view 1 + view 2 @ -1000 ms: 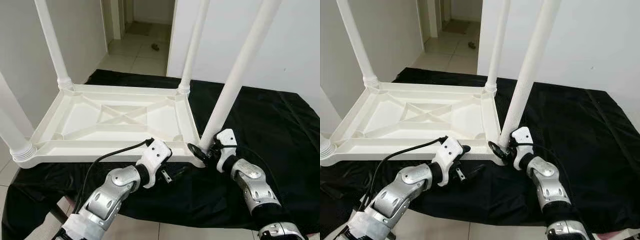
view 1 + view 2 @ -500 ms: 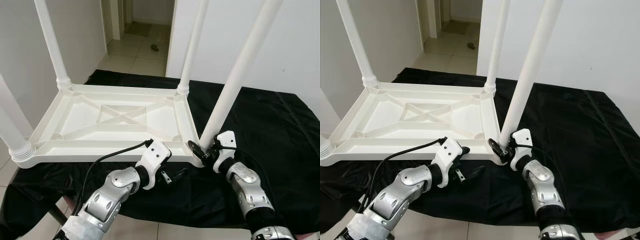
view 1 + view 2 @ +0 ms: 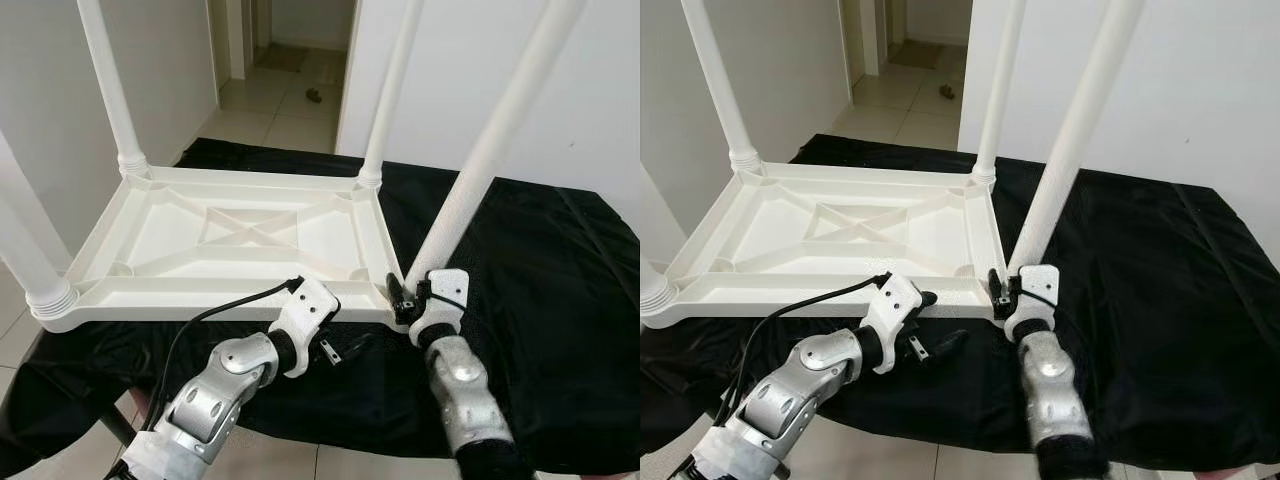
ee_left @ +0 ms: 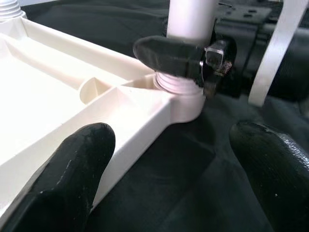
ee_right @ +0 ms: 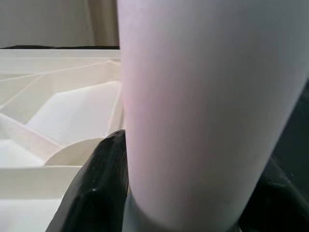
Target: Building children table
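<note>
The white children's table (image 3: 240, 235) lies upside down on the black cloth (image 3: 540, 260). The left gripper (image 3: 345, 347), fingers spread, hovers just beside its near edge. The right gripper (image 3: 405, 298) clamps the near-right leg (image 3: 480, 170) at its socket.

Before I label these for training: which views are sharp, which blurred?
Eye views: sharp and evenly lit on the white table and black cloth. Left wrist view: fingers soft, corner crisp. Right wrist view: table leg close, blurred and washed out.
</note>
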